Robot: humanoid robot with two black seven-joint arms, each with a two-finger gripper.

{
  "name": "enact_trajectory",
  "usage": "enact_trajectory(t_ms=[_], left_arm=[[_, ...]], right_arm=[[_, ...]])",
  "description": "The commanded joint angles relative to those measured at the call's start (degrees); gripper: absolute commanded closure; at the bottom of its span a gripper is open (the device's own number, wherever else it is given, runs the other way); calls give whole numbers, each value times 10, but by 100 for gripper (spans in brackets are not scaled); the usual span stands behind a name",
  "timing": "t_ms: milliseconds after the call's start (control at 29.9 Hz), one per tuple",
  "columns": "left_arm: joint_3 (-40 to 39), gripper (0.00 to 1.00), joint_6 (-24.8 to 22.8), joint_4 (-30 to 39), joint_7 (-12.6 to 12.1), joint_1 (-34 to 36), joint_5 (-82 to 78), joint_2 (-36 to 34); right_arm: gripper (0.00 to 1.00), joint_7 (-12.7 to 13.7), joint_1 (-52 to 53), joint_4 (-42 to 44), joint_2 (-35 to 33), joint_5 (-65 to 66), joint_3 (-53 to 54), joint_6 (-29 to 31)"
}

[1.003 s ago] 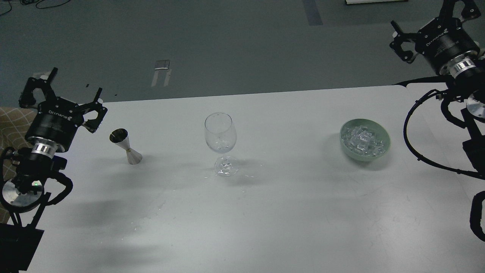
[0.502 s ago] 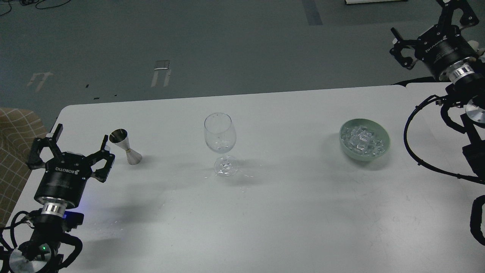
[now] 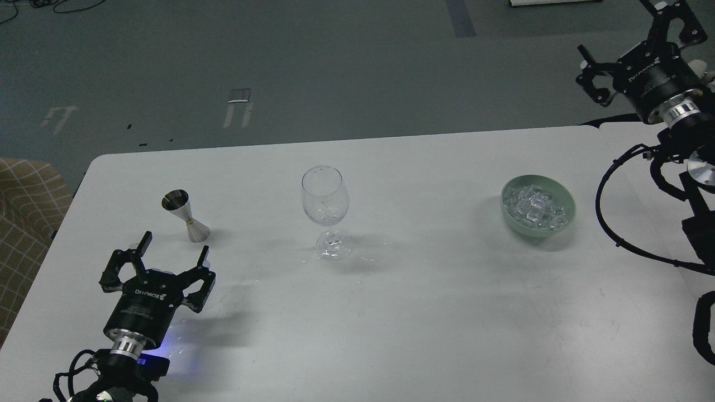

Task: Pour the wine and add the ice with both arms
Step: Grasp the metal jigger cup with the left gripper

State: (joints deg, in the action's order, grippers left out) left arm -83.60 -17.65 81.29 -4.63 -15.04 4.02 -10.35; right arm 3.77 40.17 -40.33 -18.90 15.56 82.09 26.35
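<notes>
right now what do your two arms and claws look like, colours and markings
Both arms are black. The left claw and right claw each have two black linked fingers on a black cylindrical body with white lettering, above a silver wrist ring. Black cables loop beside both wrists, and a blue glow shows under the left one.

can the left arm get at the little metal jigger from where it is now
Probably yes. The left end effector is open and sits just in front of the small silver hourglass-shaped metal jigger, with only bare white table between them. The clear stemmed wine glass stands well off to the right, out of the way.
</notes>
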Motion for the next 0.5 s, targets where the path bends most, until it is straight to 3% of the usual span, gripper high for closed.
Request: enact_trajectory(t_ms=[0, 234, 468], left_arm=[[-1, 8, 11, -46, -7, 35, 0, 26], [-2, 37, 9, -53, 1, 50, -1, 38], [-11, 39, 6, -83, 4, 76, 1, 51]], right_arm=[[0, 0, 0, 1, -3, 0, 1, 0], [0, 0, -10, 1, -4, 1, 1, -1], [0, 0, -11, -8, -4, 1, 1, -3]])
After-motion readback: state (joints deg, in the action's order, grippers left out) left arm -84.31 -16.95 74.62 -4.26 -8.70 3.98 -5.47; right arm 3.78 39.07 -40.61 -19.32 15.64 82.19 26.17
